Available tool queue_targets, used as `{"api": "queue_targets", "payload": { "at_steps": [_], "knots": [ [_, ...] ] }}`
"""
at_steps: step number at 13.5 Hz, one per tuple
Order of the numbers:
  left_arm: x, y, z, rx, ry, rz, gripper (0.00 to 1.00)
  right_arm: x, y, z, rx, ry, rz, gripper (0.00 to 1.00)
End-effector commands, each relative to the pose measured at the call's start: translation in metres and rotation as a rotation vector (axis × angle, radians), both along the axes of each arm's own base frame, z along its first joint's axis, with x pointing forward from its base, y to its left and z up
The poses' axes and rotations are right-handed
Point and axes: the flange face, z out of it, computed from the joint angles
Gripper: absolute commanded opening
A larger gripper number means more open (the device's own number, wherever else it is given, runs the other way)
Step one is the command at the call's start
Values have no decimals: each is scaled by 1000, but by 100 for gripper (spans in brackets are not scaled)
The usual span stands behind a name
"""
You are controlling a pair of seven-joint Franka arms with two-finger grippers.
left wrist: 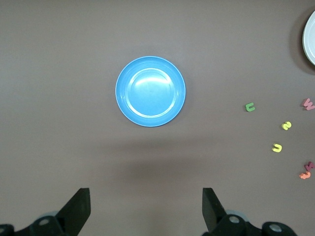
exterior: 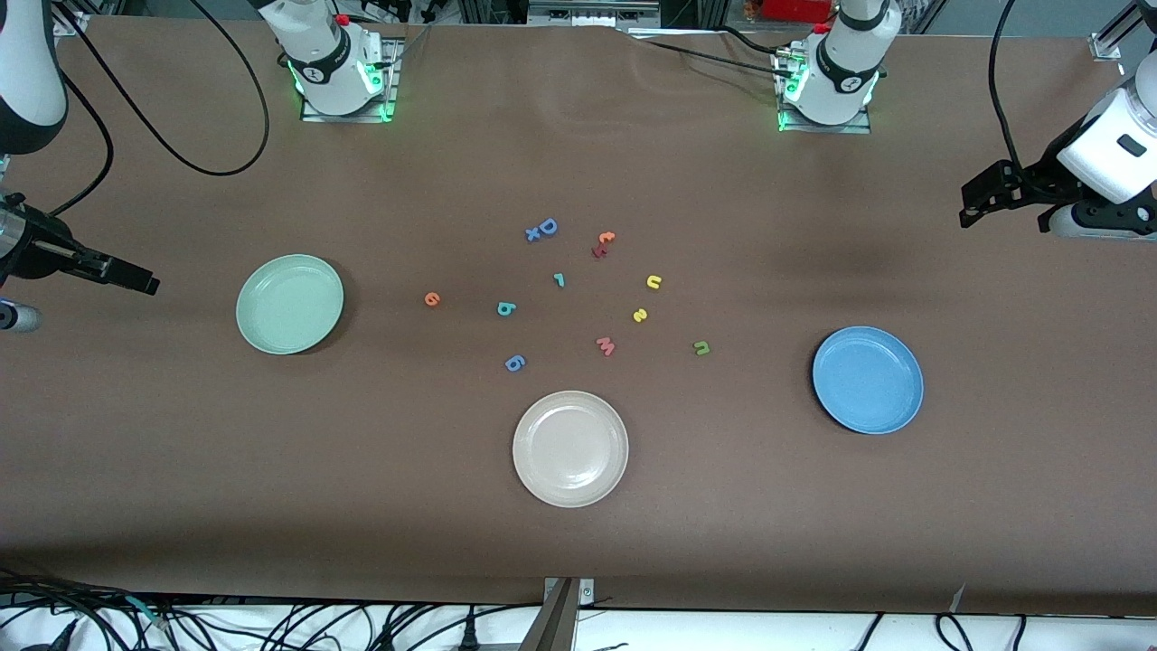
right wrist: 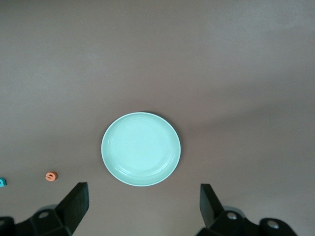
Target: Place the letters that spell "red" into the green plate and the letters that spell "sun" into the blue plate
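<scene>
The left pincer (exterior: pixel 972 215) hangs spread wide and empty, up over the left arm's end of the worktop (exterior: pixel 578 542). The right pincer (exterior: pixel 136 280) is spread wide and empty too, over the right arm's end. Both arms wait.

The blue plate (exterior: pixel 868 380) sits near the left arm's end, and the green plate (exterior: pixel 289 304) near the right arm's end. Both are empty.

All the letters lie flat in the middle of the worktop, among them the orange e (exterior: pixel 432 299), thin teal r (exterior: pixel 559 279), teal d (exterior: pixel 506 309), yellow u (exterior: pixel 653 282), yellow s (exterior: pixel 640 315) and green n (exterior: pixel 701 347).

They look tiny, light and squishy. I think a soft pinch across the sides, straight down, works best. The thin r looks hardest to grab.

The left wrist view shows the blue plate (left wrist: pixel 150 91) from above. The right wrist view shows the green plate (right wrist: pixel 141 149). Only the front view shows all the letters together.
</scene>
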Motion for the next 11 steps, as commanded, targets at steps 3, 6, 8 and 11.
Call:
{"api": "queue_targets", "payload": {
  "at_steps": [3, 6, 8, 11],
  "knots": [
    [3, 4, 4, 21, 16, -16, 100, 5, 2, 5, 22, -8, -6, 100],
    [3, 5, 4, 20, 16, -14, 100, 5, 1, 5, 22, -9, -11, 100],
    [3, 6, 4, 21, 18, -13, 100, 5, 0, 4, 23, -8, -11, 100],
    [3, 7, 4, 20, 18, -11, 100, 4, 0, 4, 23, 0, -5, 100]
  ]
}}
